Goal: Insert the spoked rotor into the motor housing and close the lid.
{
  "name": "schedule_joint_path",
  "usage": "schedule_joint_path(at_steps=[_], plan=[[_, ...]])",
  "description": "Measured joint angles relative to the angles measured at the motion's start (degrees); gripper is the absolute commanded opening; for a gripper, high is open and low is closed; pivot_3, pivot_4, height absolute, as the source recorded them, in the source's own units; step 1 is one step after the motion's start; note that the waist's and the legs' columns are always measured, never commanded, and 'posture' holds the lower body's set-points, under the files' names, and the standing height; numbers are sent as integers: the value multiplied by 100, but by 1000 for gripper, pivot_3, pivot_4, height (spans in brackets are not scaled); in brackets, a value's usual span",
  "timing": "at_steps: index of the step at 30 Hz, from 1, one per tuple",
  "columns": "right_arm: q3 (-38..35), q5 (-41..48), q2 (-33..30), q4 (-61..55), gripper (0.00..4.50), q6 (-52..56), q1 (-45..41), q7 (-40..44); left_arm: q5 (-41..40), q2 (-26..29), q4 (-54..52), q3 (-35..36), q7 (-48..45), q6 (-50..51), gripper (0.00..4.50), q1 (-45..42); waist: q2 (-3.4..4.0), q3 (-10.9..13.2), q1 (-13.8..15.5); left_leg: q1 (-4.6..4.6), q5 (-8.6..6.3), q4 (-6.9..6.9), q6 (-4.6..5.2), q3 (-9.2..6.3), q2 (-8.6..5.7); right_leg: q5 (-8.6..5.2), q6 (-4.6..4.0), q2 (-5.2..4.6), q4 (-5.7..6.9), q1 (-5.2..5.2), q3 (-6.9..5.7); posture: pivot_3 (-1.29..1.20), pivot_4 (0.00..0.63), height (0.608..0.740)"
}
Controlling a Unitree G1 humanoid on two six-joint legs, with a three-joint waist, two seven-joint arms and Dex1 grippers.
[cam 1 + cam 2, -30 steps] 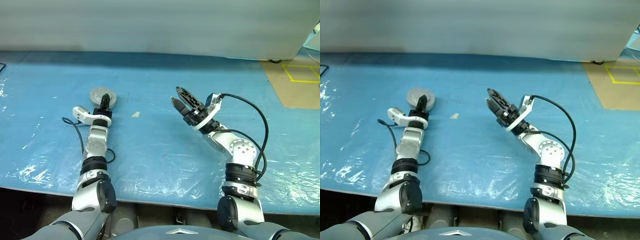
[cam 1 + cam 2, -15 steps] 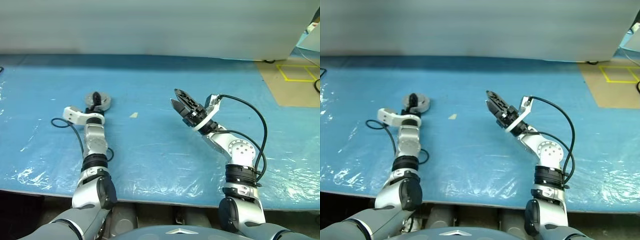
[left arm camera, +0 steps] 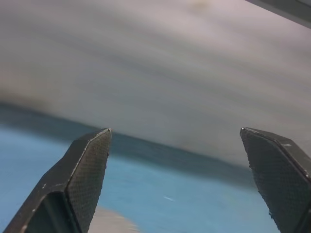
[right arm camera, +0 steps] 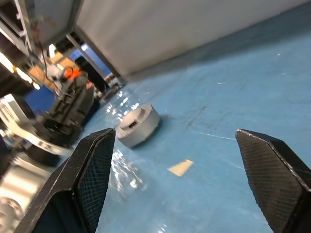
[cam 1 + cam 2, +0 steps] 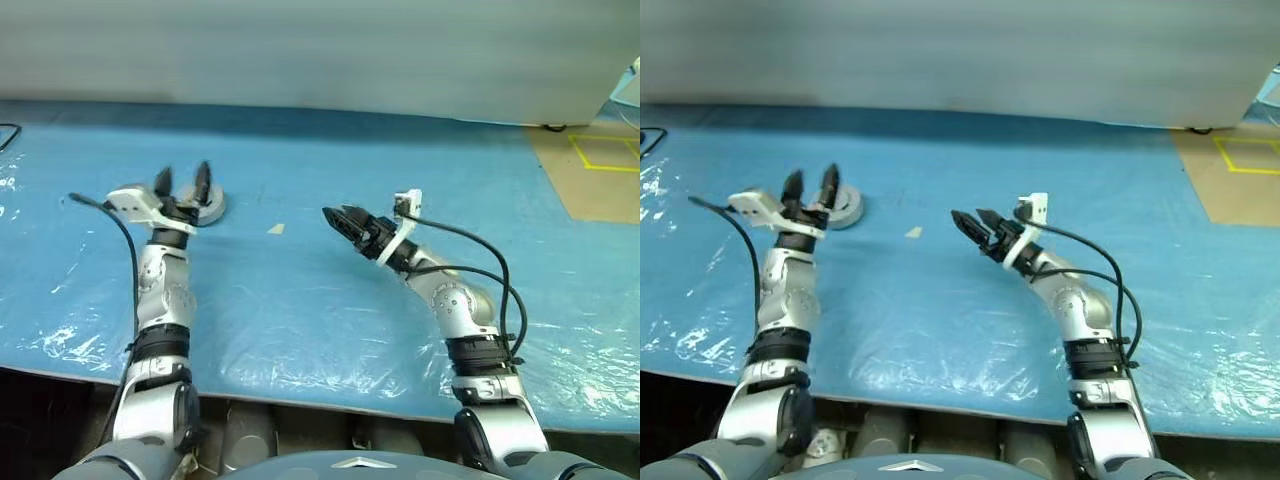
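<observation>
The blue plastic-covered surface [image 5: 330,300] spreads wide around both my hands, with open room between them and a pale wall along its far edge. My right hand [image 5: 338,218] hangs spread wide and empty above the middle, pointing left. My left hand [image 5: 183,182] is raised, its fingers fully apart and holding nothing. The motor housing [image 4: 138,124], closed under the lid [image 5: 211,206], sits just beyond my left hand. A small tan scrap [image 5: 275,229] lies between my hands.
</observation>
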Motion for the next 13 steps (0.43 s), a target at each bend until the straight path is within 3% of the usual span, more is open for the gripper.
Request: schedule_joint_path(at_steps=[5,6,13], plan=[[379,-594,-566,-568,4153,-507,620,561,-26,687,-734,-841,-1573,798,4483,810,0,0,-49,15,0,-16,1,6,2,-2,-3,3,1,-1,7,0,150,740],[413,-688,-656,-680,4500,-607,732,639,-24,800,-813,-958,-1817,886,4500,911,0,0,-64,16,-1,-16,1,8,0,-2,-3,2,0,-1,9,0,150,740],[571,-1268,-995,-1089,4500,-1201,1121,800,235,1050,-1032,-1304,-2595,911,4500,1136,0,0,-135,32,-2,-10,4,16,1,-17,-28,1,-1,8,21,0,150,740]])
